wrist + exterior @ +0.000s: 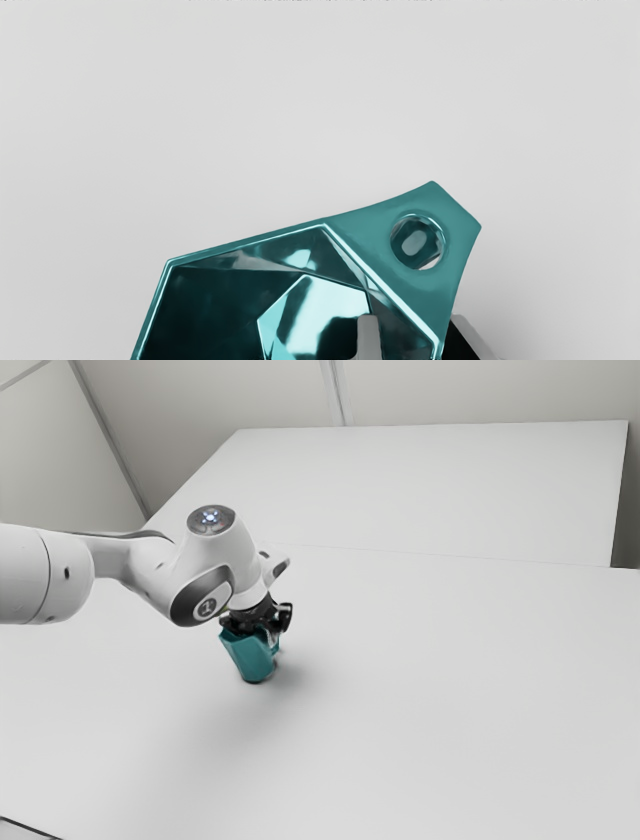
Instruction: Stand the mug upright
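You can see the teal mug (pixel 250 656) on the near side of the white tabletop (pixel 450 690), right under the end of the arm (pixel 200 575). Its wide mouth is up and its small bottom is down, so it looks the right way up, or very close to it. That is what the job asks for. It may lean a little, because its sides slope and I can't judge that well.

How much is left, I can't say for sure. The mug could be standing flat by itself, and then the big part would be done. Or it could be a tiny bit tipped or held up, and then it would need a bit more work. Both fit what you see here.

The fingers (pixel 368 337) are on two sides of the mug's wall, one inside the cup and one outside by the handle (pixel 457 220). I can't tell if they pinch the wall or just stand around it.

Some bits are hard to see. In the wrist view the near part of the mug is cut off, and the handle hides some of the outside finger. In the exterior view the black hand parts cover some of the rim, and I can't see if the bottom sits flat.
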